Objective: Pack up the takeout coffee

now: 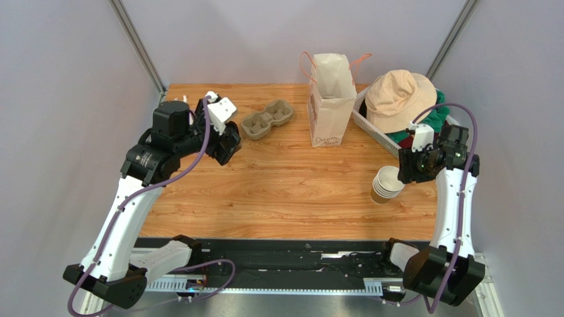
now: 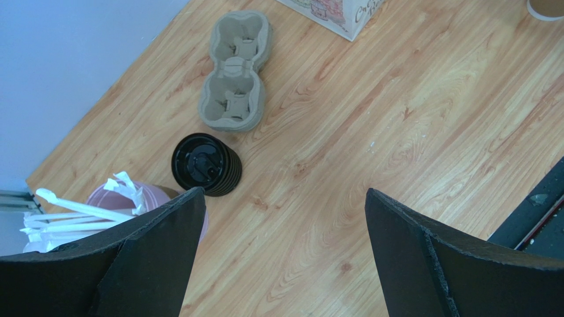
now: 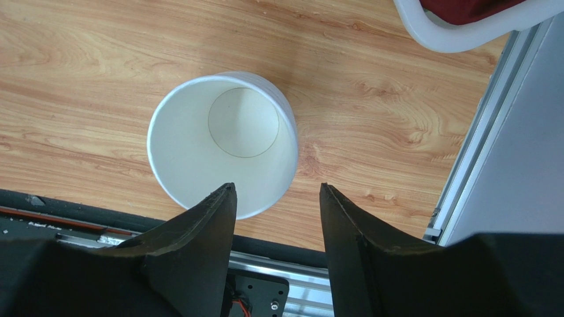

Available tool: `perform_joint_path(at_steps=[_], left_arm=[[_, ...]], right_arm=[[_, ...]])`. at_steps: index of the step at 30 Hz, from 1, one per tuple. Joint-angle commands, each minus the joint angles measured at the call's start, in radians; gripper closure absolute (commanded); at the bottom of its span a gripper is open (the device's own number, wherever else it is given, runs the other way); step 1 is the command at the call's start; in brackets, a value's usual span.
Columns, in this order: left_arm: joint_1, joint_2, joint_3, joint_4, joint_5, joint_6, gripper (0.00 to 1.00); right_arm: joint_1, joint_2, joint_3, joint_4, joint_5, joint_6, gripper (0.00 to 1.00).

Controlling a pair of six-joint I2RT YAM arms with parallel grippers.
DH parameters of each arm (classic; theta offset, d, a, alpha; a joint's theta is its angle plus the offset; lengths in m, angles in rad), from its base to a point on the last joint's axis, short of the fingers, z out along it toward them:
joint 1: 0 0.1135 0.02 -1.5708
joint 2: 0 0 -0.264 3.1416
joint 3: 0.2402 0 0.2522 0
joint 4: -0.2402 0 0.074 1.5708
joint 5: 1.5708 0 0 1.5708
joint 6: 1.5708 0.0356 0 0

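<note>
No lidded cup shows in any view. A stack of lidless brown cups (image 1: 386, 185) stands near the right front; its top cup (image 3: 222, 142) is white inside and empty. My right gripper (image 3: 277, 191) is open above the stack's near rim, also seen from the top (image 1: 407, 173). A pile of black lids (image 2: 205, 164) sits on the table at the far left. My left gripper (image 2: 284, 198) is open and empty above bare wood beside the lids, also seen from the top (image 1: 228, 142).
A pulp two-cup carrier (image 1: 267, 119) lies beyond the lids, also in the left wrist view (image 2: 236, 72). A white paper bag (image 1: 331, 99) stands open at the back middle. A white basket (image 1: 371, 125) holding a beige hat (image 1: 399, 98) is at the back right. A pink holder (image 2: 159, 197) of wrapped white sticks stands by the lids.
</note>
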Motion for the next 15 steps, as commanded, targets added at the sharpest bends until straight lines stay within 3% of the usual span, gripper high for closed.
perform_joint_path(at_steps=[1,3,15], left_arm=[[0.013,-0.021,-0.006,0.044,0.020,-0.016,0.01],[0.016,-0.021,-0.007,0.045,0.022,-0.019,0.01],[0.018,-0.001,-0.006,0.053,0.031,-0.026,0.01]], right_arm=[[-0.004,0.007,-0.031,0.134,0.022,0.060,0.50],[-0.004,0.012,-0.043,0.152,0.025,0.066,0.55],[-0.004,0.044,-0.087,0.243,0.064,0.106,0.61]])
